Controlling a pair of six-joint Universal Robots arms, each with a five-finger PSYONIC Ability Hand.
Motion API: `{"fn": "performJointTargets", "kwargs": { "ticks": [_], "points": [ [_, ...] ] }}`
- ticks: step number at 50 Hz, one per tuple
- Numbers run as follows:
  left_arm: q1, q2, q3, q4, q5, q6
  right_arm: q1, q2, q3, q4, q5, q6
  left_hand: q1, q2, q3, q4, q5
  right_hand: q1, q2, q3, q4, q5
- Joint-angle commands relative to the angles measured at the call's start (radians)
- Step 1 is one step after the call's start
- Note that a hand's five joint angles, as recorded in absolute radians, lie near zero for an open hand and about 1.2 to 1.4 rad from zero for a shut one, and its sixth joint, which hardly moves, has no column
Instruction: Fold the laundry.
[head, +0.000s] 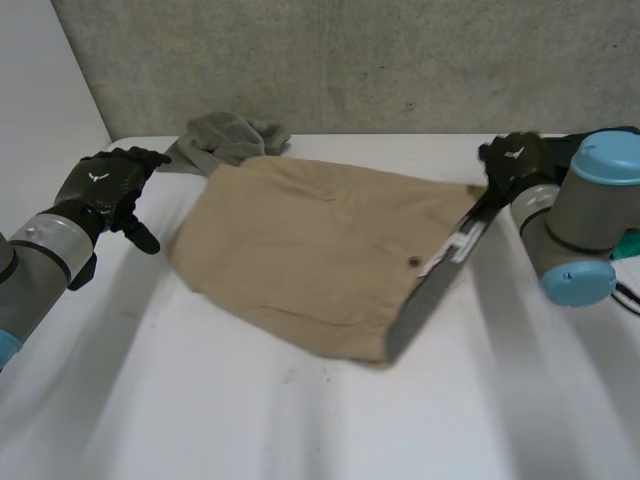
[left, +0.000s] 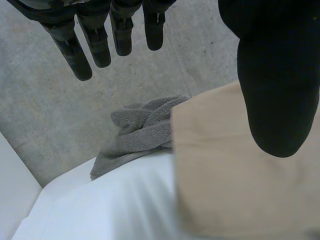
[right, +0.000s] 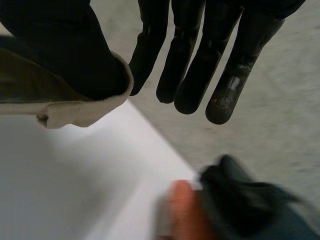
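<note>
Progress is slight, we judge. The tan shorts (head: 310, 250) lie spread almost flat across the middle of the white table (head: 300, 430) with no fold laid in them. A grey towel (head: 225, 138) sits bunched at the far edge, touching the shorts' far left corner.

The right hand (head: 512, 160) is at the shorts' right corner, where the waistband is lifted and its dark lining shows. Its fingers (right: 200, 65) are straight and apart, and we see the cloth's corner held at the thumb. The left hand (head: 110, 185) hovers just off the shorts' left edge, fingers (left: 95, 45) relaxed and apart, holding nothing.

Both pieces are left to fold. We see wide bare table in front of the shorts, room enough to draw an edge over. The far side is tight, with the towel and the wall close behind.
</note>
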Motion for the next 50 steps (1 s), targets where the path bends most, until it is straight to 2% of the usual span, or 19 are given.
{"fn": "performJointTargets", "kwargs": {
  "ticks": [1,2,3,4,5,8,15,20,24,27,30,35,46,50],
  "points": [
    [-0.006,-0.002,-0.015,0.0,0.002,0.005,-0.019,0.166,-0.221,-0.072,0.065,-0.065,-0.007,-0.022,-0.028,-0.02,-0.039,0.41,0.219,0.214,0.21,0.239],
    [-0.009,-0.007,-0.018,0.0,0.002,0.005,-0.018,0.183,-0.236,-0.073,0.064,-0.065,-0.001,-0.016,-0.023,-0.014,-0.033,0.41,0.219,0.214,0.21,0.239],
    [-0.009,-0.009,-0.018,0.0,0.002,0.007,-0.017,0.193,-0.245,-0.076,0.061,-0.066,0.002,-0.014,-0.02,-0.011,-0.03,0.173,-0.019,-0.023,-0.027,0.002],
    [-0.01,-0.01,-0.018,0.0,0.002,0.007,-0.013,0.2,-0.251,-0.078,0.059,-0.066,0.005,-0.011,-0.017,-0.008,-0.027,-0.234,-0.425,-0.429,-0.434,-0.405],
    [-0.01,-0.012,-0.018,0.0,0.003,0.007,-0.007,0.207,-0.251,-0.078,0.062,-0.066,0.014,-0.002,-0.008,0.0,-0.018,-0.812,-1.003,-1.007,-1.012,-0.983],
    [-0.015,-0.025,-0.016,0.0,0.003,0.012,-0.004,0.19,-0.224,-0.078,0.058,-0.06,0.04,0.025,0.018,0.027,0.008,-0.812,-1.003,-1.007,-1.012,-0.983],
    [-0.058,-0.113,0.031,-0.003,0.02,0.059,0.001,-0.112,0.075,-0.075,0.058,-0.048,0.099,0.083,0.077,0.086,0.067,-0.812,-1.003,-1.007,-1.012,-0.983],
    [-0.067,-0.196,0.069,-0.011,0.028,0.185,0.042,-0.298,0.29,-0.052,0.056,-0.043,0.205,0.189,0.183,0.191,0.172,-0.812,-1.003,-1.007,-1.012,-0.983],
    [-0.104,-0.263,0.114,-0.011,0.023,0.271,0.116,-0.379,0.434,0.072,0.048,-0.042,0.278,0.262,0.256,0.265,0.246,-0.812,-1.003,-1.007,-1.012,-0.983],
    [-0.127,-0.327,0.148,-0.009,0.025,0.306,0.144,-0.381,0.481,0.141,0.042,-0.026,0.328,0.312,0.306,0.314,0.296,-0.79,-0.981,-0.986,-0.99,-0.961],
    [-0.135,-0.374,0.183,-0.005,0.023,0.317,0.171,-0.381,0.517,0.21,0.041,0.058,0.343,0.327,0.321,0.329,0.311,-0.76,-0.952,-0.956,-0.96,-0.931],
    [-0.15,-0.438,0.243,0.0,0.023,0.317,0.219,-0.372,0.55,0.235,0.024,0.219,0.34,0.324,0.318,0.326,0.308,-0.754,-0.946,-0.95,-0.955,-0.925],
    [-0.178,-0.504,0.312,0.075,0.022,0.32,0.243,-0.234,0.516,0.197,0.015,0.218,0.404,0.389,0.382,0.391,0.372,-0.667,-0.858,-0.862,-0.867,-0.837],
    [-0.191,-0.525,0.327,0.077,0.017,0.32,0.248,-0.183,0.493,0.181,0.015,0.199,0.504,0.488,0.482,0.491,0.472,-0.286,-0.477,-0.481,-0.486,-0.457]
  ]
}}
